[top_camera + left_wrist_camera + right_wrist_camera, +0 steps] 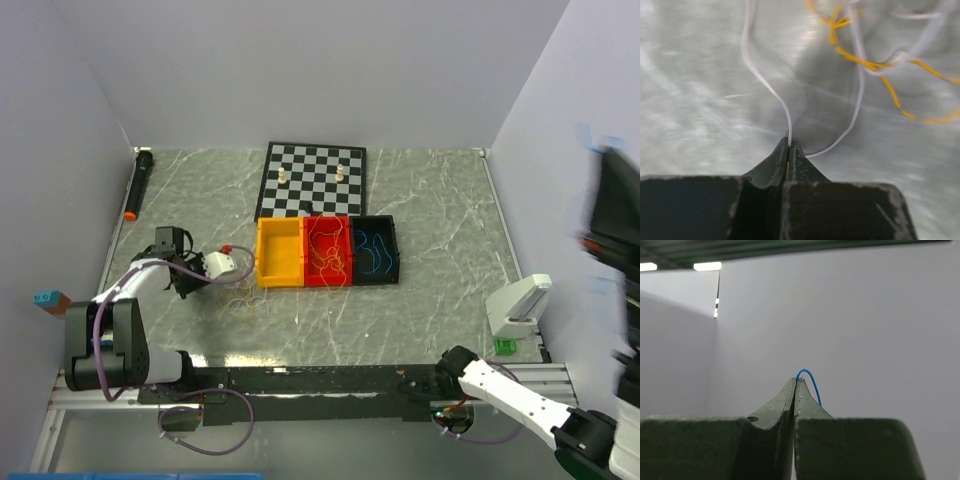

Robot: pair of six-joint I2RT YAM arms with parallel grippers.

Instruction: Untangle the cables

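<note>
Pinching a white cable between closed tips, the left end effector sits over the table, an orange cable at two o'clock; the right end effector clamps a blue cable aloft.

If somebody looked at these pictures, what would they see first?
A yellow tray, a red tray and a black tray sit in a row mid-table, next to the chessboard. The left gripper pinches a white wire beside orange wires. The right gripper, facing a wall, pinches a blue wire.
</note>
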